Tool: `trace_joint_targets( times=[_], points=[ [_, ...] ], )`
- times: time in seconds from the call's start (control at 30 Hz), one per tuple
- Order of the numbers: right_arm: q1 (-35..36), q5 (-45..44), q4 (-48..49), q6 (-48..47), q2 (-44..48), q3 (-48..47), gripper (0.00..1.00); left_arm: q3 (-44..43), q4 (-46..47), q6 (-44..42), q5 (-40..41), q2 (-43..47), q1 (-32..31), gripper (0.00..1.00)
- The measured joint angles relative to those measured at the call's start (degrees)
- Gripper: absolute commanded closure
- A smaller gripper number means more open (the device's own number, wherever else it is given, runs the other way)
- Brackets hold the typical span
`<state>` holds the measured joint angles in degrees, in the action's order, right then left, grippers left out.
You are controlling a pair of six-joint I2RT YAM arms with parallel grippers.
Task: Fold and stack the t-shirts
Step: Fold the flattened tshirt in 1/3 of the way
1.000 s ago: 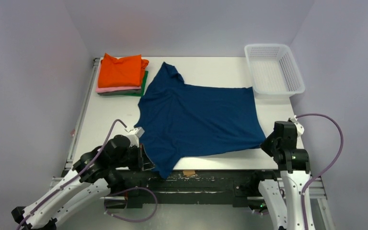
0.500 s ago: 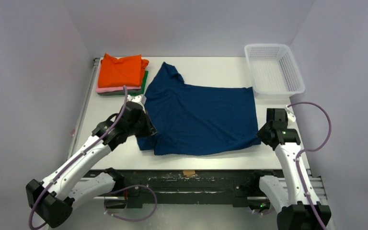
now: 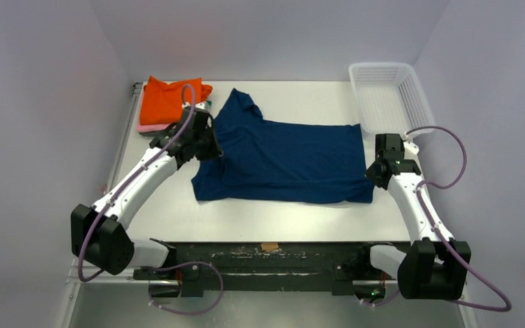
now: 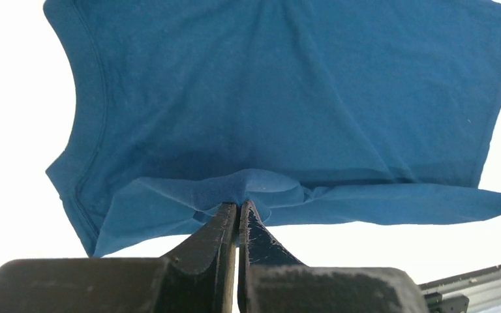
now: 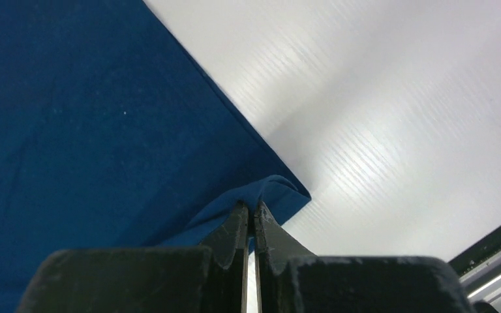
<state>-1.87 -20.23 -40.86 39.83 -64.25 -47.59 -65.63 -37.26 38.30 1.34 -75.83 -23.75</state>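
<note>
left gripper point(image 4: 238, 207): fingers clamped together on a pinch of navy t-shirt point(image 3: 294, 160), left side
right gripper point(image 5: 249, 210): fingers clamped on the shirt's right corner
navy t-shirt: mid table point(image 3: 246, 219), near part doubled over
wrist views: show the pinched cloth
top view only: orange t-shirt point(image 3: 167, 99) on pink t-shirt point(image 3: 145, 127), far left; basket point(image 3: 389, 96) far right

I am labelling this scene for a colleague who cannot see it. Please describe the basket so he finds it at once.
Look at the white table, then at its far right corner. The basket stands there, made of white plastic mesh. Unlike the navy t-shirt near it and the folded stack at the far left, it alone has raised, latticed walls.
</note>
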Motion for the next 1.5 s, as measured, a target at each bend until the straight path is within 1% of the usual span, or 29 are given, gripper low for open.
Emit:
trace_joint_targets(
  times=[0.27, 0.5, 0.57, 0.6, 0.67, 0.7, 0.73, 0.77, 0.8, 0.83, 0.87, 0.97, 1.07, 1.17, 1.27, 1.33, 1.37, 1.43, 1.5],
  points=[
    [0.0, 0.0, 4.7, 0.0, -6.0, -2.8, 1.0, -6.2, -0.2, -2.0, 0.4, -8.8, 4.2, 1.0],
    [0.0, -0.9, 8.6, 0.0, -9.9, -4.8, 1.0, -12.0, -0.3, -3.4, 0.4, -15.3, 6.2, 1.0],
    [0.0, -1.2, 9.5, 0.0, -11.2, -5.0, 0.93, -14.4, -0.3, -3.7, 0.3, -17.9, 6.6, 1.0],
    [0.0, -1.3, 9.8, 0.0, -11.7, -5.2, 0.88, -15.4, -0.3, -3.8, 0.2, -19.1, 6.8, 0.97],
    [0.0, -1.3, 10.6, 0.0, -13.1, -5.5, 0.79, -18.1, -0.6, -4.5, -0.1, -22.2, 7.0, 0.84],
    [0.0, -1.3, 10.9, -0.1, -13.6, -5.6, 0.71, -19.1, -0.7, -4.9, -0.2, -23.6, 7.0, 0.65],
    [0.0, -1.3, 11.3, -0.3, -14.2, -5.8, 0.64, -20.6, -1.0, -5.2, -0.3, -25.4, 7.0, 0.52],
    [0.0, -1.3, 11.7, -0.3, -14.6, -5.9, 0.6, -22.0, -1.2, -5.7, -0.5, -27.0, 7.0, 0.41],
    [0.0, -1.2, 12.0, -0.6, -14.9, -6.1, 0.55, -23.4, -1.5, -6.1, -0.6, -28.6, 7.0, 0.27],
    [0.0, -1.1, 12.3, -0.9, -15.0, -6.2, 0.52, -24.7, -1.9, -6.5, -0.8, -30.1, 7.0, 0.16],
    [0.0, -1.1, 12.4, -1.2, -15.0, -6.3, 0.49, -25.8, -2.2, -6.9, -1.0, -31.3, 7.1, 0.09],
    [0.0, -0.5, 12.7, -2.3, -14.0, -6.4, 0.44, -26.7, -2.9, -7.7, -1.6, -32.2, 7.1, 0.02],
    [0.7, 0.4, 12.9, -3.2, -11.0, -6.2, 0.43, -25.9, -2.8, -7.9, -2.8, -31.1, 7.1, 0.0],
    [5.5, 0.7, 14.4, -3.8, -6.0, -4.3, 0.43, -17.3, 1.4, -7.3, -5.9, -25.7, 7.1, 0.0],
    [11.7, 4.8, 18.9, -4.0, -3.7, -0.8, 0.43, -7.4, 5.1, -5.7, -9.3, -20.8, 7.1, 0.0],
    [13.6, 7.9, 21.9, -4.0, -5.6, 1.2, 0.42, -1.8, 8.2, -4.2, -12.0, -20.1, 7.1, 0.0],
    [14.2, 9.2, 23.3, -3.9, -8.0, 2.0, 0.42, 0.3, 9.6, -3.5, -13.3, -20.6, 7.1, 0.0],
    [15.2, 11.2, 25.7, -3.9, -14.3, 2.5, 0.42, 2.8, 11.1, -2.5, -14.8, -22.6, 7.1, 0.0],
    [16.2, 12.8, 27.3, -3.9, -21.3, 2.5, 0.42, 3.4, 11.8, -1.4, -15.3, -24.9, 7.1, 0.0]
  ],
)
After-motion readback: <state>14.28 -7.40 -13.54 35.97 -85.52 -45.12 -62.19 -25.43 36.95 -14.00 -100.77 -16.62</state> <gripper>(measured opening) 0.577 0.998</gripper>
